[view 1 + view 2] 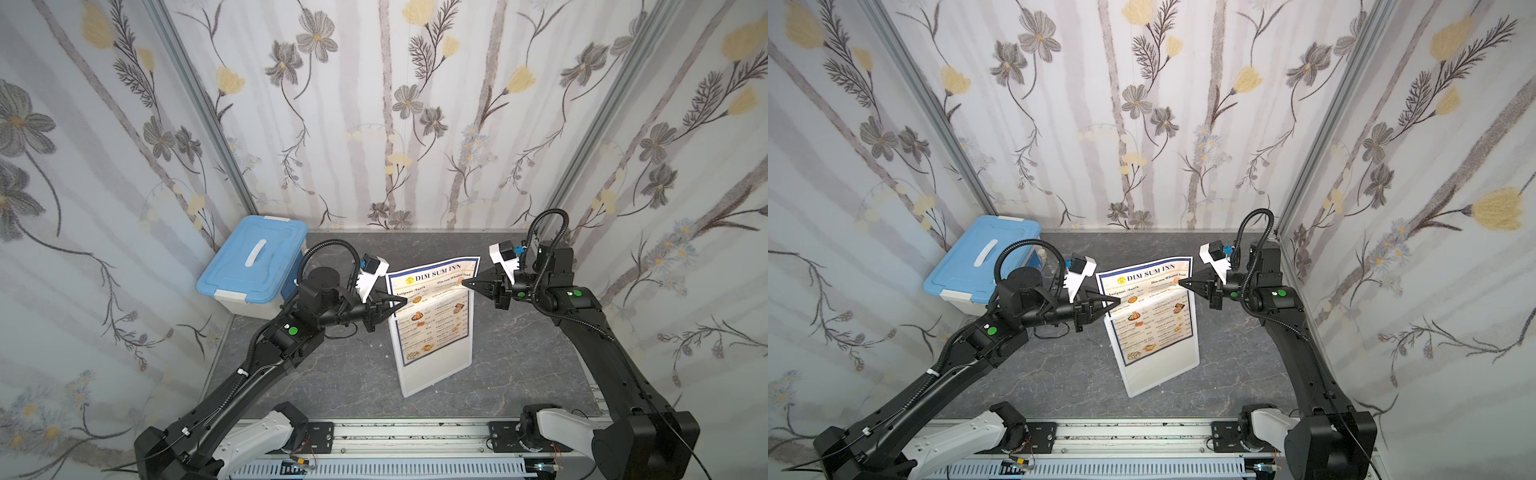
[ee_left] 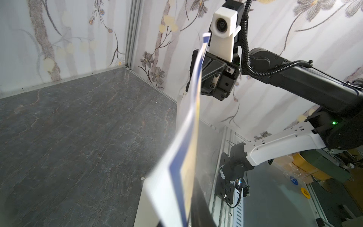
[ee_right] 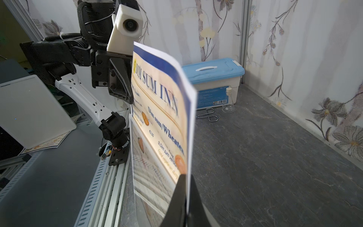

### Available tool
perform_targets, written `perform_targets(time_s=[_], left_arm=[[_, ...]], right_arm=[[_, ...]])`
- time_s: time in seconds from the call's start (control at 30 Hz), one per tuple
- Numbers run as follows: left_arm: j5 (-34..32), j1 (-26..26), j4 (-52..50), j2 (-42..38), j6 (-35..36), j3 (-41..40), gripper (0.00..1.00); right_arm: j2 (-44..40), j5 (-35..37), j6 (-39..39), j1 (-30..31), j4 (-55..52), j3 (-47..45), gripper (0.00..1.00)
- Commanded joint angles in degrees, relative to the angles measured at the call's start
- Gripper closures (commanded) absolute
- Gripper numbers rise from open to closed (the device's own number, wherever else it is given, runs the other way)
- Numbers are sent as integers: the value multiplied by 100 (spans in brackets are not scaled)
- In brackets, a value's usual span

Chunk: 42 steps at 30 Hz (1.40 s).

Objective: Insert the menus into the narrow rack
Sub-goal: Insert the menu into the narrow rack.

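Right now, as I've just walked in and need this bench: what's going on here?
Two robot arms are fitting a menu into the upright white rack. The left gripper and right gripper each pinch a side edge of the menu. Its lower part is already in the rack; the headed top sticks out above.

Floral paper is covering the three walls (image 1: 374, 104): grey and yellow blooms trailing over pale vertical stripes. Metal posts (image 1: 208, 120) are running up both back corners. The dark grey marbled counter (image 1: 332, 374) is catching soft, even light. A blue-lidded box (image 1: 253, 262) is sitting in the back left corner, close against the wall. A slotted aluminium rail (image 1: 407, 432) is edging the counter's near side. Beyond it, a flat grey surface (image 3: 49, 186) is lying in dimmer light.
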Motion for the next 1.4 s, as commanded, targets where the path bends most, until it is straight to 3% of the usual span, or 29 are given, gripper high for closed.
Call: perform_targets(time_s=[0.0, 0.1, 0.2, 0.33, 0.47, 0.63, 0.93, 1.07, 1.2, 1.37], left_arm=[[-63, -16, 20, -88, -10, 71, 73], [-267, -7, 86, -95, -54, 250, 68], [-281, -7, 131, 5, -71, 424, 70], [-229, -12, 96, 94, -13, 441, 85], [-133, -20, -5, 54, 0, 335, 97], [-156, -19, 8, -85, -42, 83, 99], [-233, -92, -45, -75, -30, -54, 97], [-293, -154, -217, -80, 70, -80, 96], [-306, -178, -377, -120, 179, -136, 98], [-310, -239, -406, -99, 204, -135, 98]], right_arm=[[-118, 97, -47, -18, 125, -101, 80], [-120, -30, 278, -9, 456, 48, 66], [111, -80, 329, 44, 431, 574, 65], [393, -69, 74, 61, 39, 1073, 71], [470, -142, -11, 92, -42, 1021, 86], [299, -97, -97, 70, -47, 717, 94], [57, 234, -115, 44, 16, 196, 92], [89, 323, 90, 60, 241, 183, 87], [149, 151, 129, 118, 254, 315, 68], [292, 46, 110, 261, 213, 623, 63]])
